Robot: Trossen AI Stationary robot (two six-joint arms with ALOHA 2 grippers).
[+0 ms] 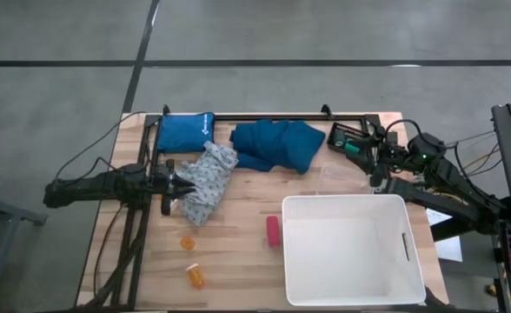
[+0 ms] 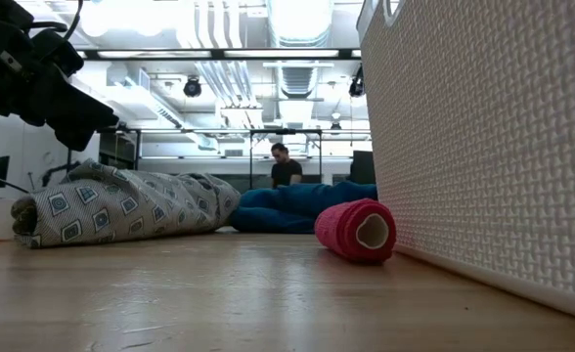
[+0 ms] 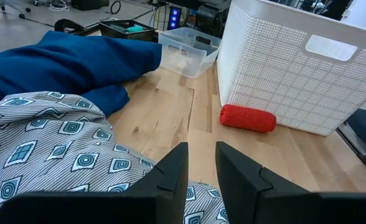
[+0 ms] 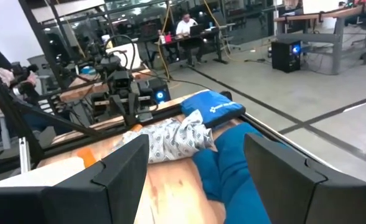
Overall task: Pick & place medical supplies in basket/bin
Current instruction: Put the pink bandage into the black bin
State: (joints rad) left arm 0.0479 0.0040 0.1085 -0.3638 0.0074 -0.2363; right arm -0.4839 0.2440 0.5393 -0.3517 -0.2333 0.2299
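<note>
The pale grey-blue patterned garment (image 1: 207,184) lies bunched on the table at the left, and the dark teal garment (image 1: 278,144) lies behind it. My left gripper (image 1: 184,184) hovers just over the patterned garment's near-left part (image 3: 58,155). Its fingers stand a narrow gap apart with nothing between them, and the low view shows it (image 2: 77,112) above the cloth. The pink-red cylinder (image 1: 273,230) lies on its side beside the white tub (image 1: 351,287). Two orange pill bottles (image 1: 188,243) (image 1: 195,276) lie near the front. My right gripper (image 1: 375,169) is partly open and empty behind the tub.
A blue pouch (image 1: 186,132) lies at the far left. A black tray with green blocks (image 1: 349,139) and a small clear container (image 1: 334,178) stand at the far right. A black frame rail (image 1: 273,116) runs along the far edge. A person (image 2: 286,168) sits far off in the room.
</note>
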